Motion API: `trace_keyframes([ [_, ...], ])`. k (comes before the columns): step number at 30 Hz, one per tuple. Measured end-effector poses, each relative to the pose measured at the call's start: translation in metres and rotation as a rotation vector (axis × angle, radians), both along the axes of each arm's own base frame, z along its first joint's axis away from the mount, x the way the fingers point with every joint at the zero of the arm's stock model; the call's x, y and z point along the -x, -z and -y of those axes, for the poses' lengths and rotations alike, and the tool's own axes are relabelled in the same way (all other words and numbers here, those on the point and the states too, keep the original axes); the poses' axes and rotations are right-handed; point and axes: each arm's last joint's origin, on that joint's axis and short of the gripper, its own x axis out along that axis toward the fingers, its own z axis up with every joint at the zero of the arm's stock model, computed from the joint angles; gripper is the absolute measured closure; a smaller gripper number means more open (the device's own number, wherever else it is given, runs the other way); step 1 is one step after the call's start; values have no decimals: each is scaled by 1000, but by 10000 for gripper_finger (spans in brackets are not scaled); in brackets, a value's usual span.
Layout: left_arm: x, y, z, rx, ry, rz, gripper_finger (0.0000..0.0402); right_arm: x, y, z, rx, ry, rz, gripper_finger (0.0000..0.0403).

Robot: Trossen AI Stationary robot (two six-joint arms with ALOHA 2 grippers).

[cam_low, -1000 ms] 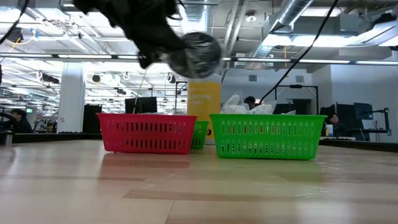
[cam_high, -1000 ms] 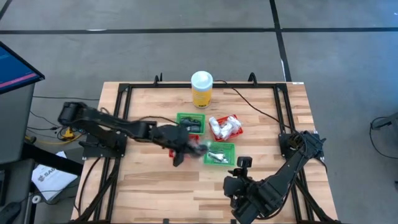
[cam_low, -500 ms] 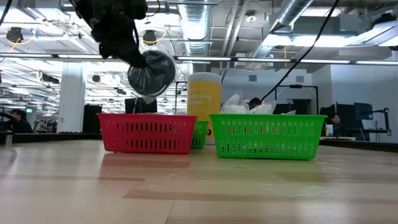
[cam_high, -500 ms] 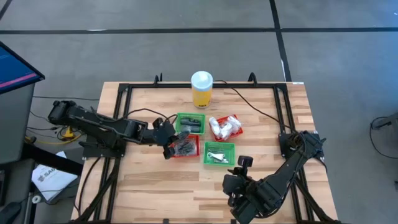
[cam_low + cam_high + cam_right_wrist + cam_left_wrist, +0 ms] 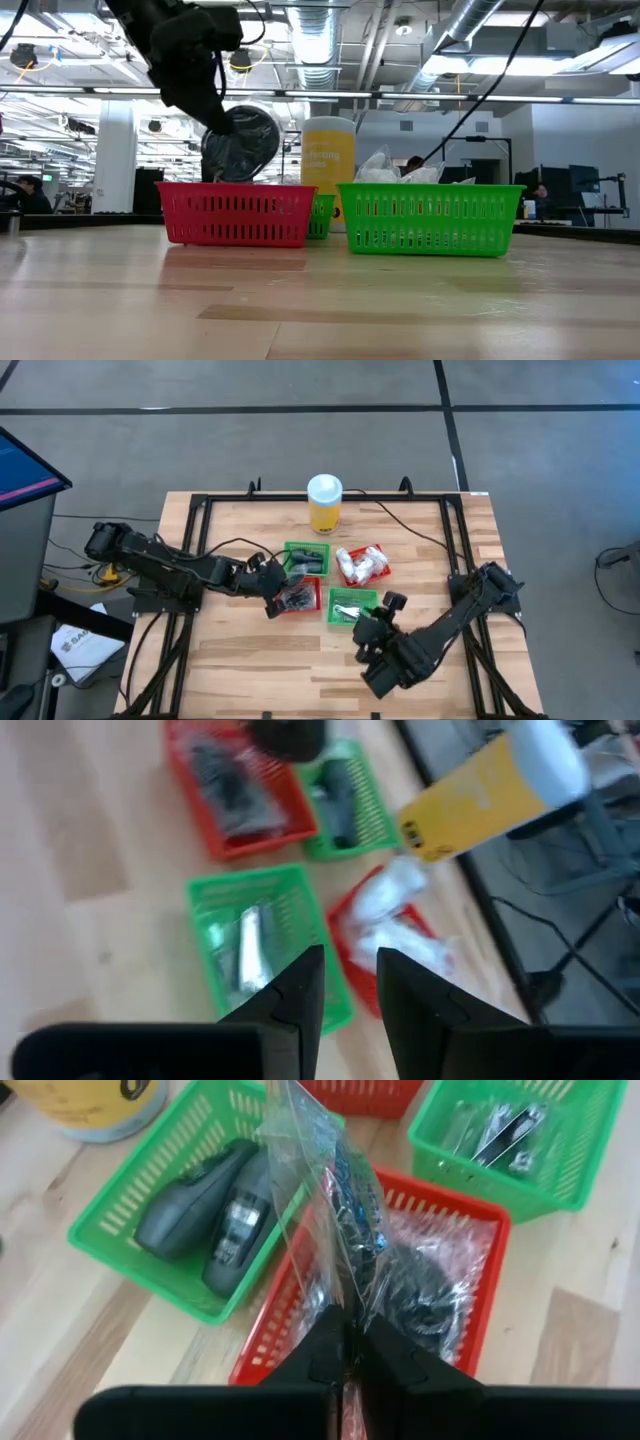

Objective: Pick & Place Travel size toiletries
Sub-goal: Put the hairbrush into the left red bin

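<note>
Left wrist view | left pincer (image 5: 348,1342) clamped on clear packet (image 5: 335,1210) | packet above red basket (image 5: 478,1295)

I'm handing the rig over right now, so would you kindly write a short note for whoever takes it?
Left claw: shut on a clear packet holding a black disc, hanging over the near red basket.
Right claw: empty, slightly apart, hovering near the front green basket.
Sorted so far: black disc packets in that red basket, silvery pieces in the front green basket, white packets in the far red basket.
Left: lower and release the held packet.
</note>
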Motion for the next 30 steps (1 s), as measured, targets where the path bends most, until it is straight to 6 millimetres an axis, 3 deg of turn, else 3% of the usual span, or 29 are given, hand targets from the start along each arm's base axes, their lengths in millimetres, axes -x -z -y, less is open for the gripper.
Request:
trace_keyframes([
  [8, 1, 0, 0, -24, 14, -14, 399, 34, -8, 33, -20, 112, 124, 317],
  [16, 2, 1, 0, -95, 78, -49, 399, 69, 4, 60, -64, 213, 193, 317],
  [23, -2, 11, 4, -170, 128, -113, 398, 81, 17, 69, -113, 224, 235, 317],
  [30, -9, 26, 5, -201, 154, -177, 394, 82, 18, 71, -119, 224, 241, 317],
])
